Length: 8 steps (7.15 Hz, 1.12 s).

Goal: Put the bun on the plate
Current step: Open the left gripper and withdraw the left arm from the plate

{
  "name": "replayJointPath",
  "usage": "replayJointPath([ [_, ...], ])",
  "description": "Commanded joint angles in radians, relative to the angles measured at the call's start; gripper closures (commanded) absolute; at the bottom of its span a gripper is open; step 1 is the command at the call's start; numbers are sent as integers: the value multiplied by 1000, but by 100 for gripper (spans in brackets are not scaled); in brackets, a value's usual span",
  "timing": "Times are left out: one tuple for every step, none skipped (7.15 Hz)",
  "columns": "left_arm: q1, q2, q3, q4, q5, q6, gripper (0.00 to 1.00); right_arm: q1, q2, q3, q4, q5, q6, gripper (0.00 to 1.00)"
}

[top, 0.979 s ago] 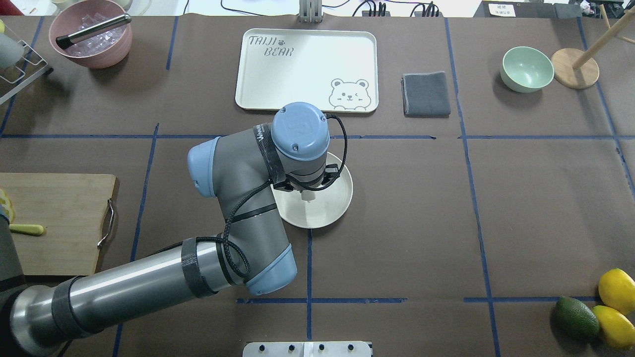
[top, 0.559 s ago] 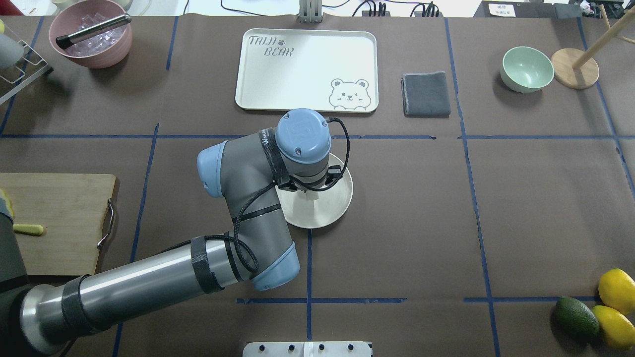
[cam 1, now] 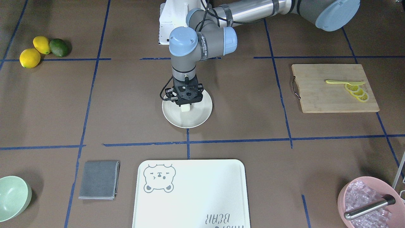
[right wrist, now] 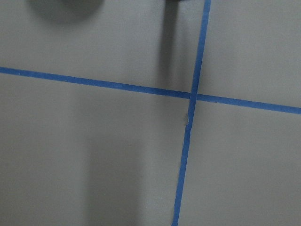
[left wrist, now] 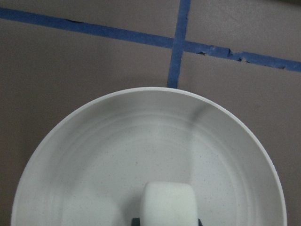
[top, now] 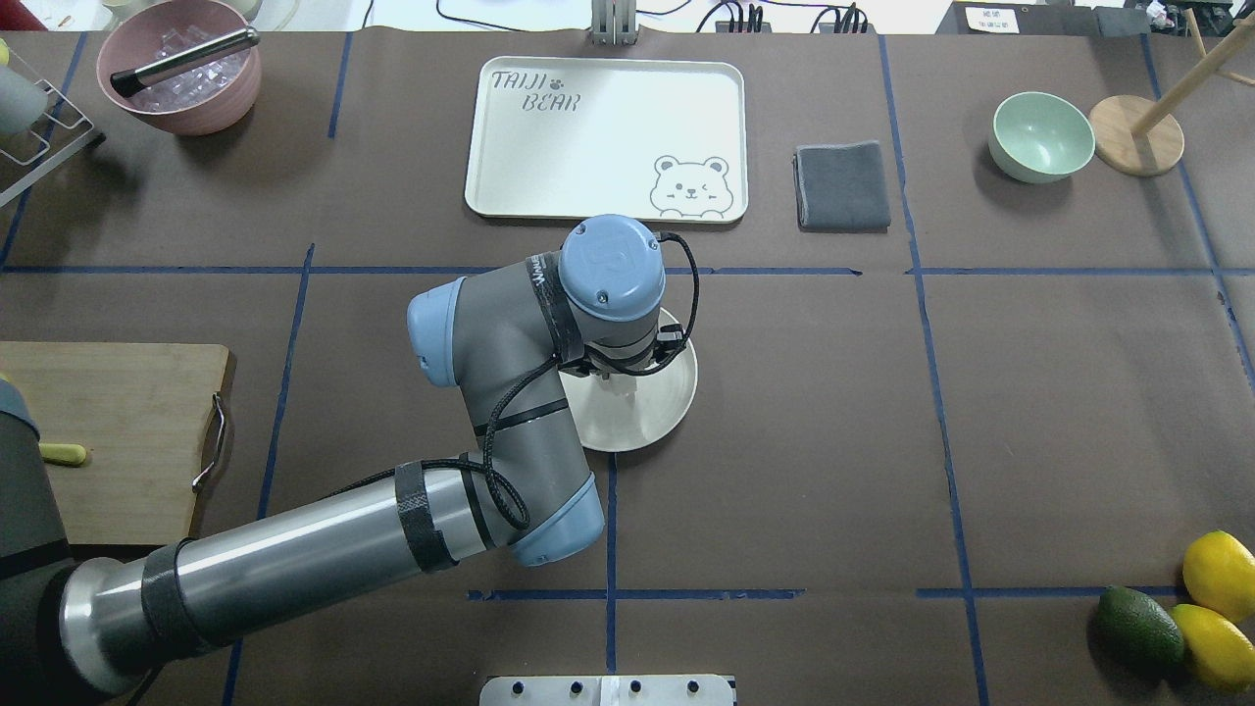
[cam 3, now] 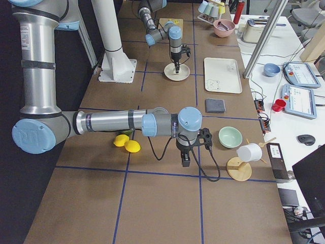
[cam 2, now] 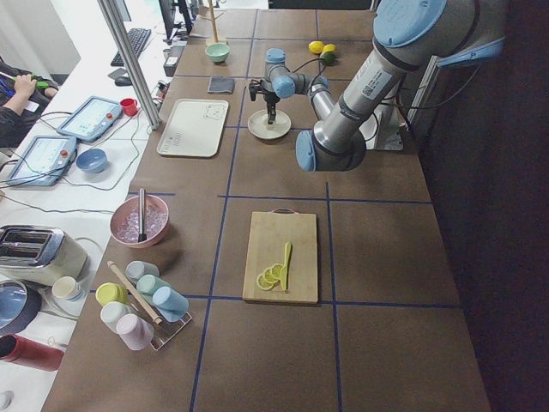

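Two arms are on my screens, and the left arm (top: 324,549) is the biggest thing in view, reaching out from the robot's left to the middle of the table. The right arm (cam 3: 106,122) shows only in the side cameras. Its right gripper (cam 3: 185,161) points down at bare table, and I cannot tell from there whether it is open or closed.

Next in size is the white tray (top: 608,137) with the bear drawing, which lies just beyond the left gripper (cam 1: 186,106), away from the robot. The wooden cutting board (top: 118,431) is well off to that gripper's left. The pink bowl (top: 196,118) of ice sits far ahead of it and to the left.

The plate (cam 1: 193,118) is directly under the left gripper, which stands upright over the part of the plate nearer the robot. The mint-green bowl (top: 1039,137) and the folded grey cloth (top: 843,186) lie ahead of the gripper and to its right, the cloth being the closer of the two. Two lemons (top: 1219,574) and an avocado (top: 1139,628) sit far to its right, back toward the robot.

Smallest is the bun (left wrist: 168,202). The left jaws are opening and letting go of it. It sits inside the plate's rim, low over the surface, with its shadow just beside it. I cannot tell whether its underside touches the plate.
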Motion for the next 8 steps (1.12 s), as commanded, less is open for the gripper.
replayJointPath([
  [0,3,1,-2,0,21,4,0,0,0,0,-1,1,0],
  [0,3,-3,0,0,37,0,0,1,0,0,-2,1,0],
  [-3,1,-10,3,-2,38,0,0,1,0,0,-2,1,0],
  [-30,4,-34,22,-9,79,0,0,0,0,0,-3,1,0],
  [-85,6,-93,171,-30,180,0,0,0,-17,0,-5,-2,0],
  [-153,56,-197,282,-81,292,0,8,1,-38,2,-3,-19,0],
  [-213,181,-329,294,-131,384,0,20,10,-43,2,-2,-35,0],
  [-300,296,-418,299,-225,502,0,28,16,-43,0,-2,-36,0],
])
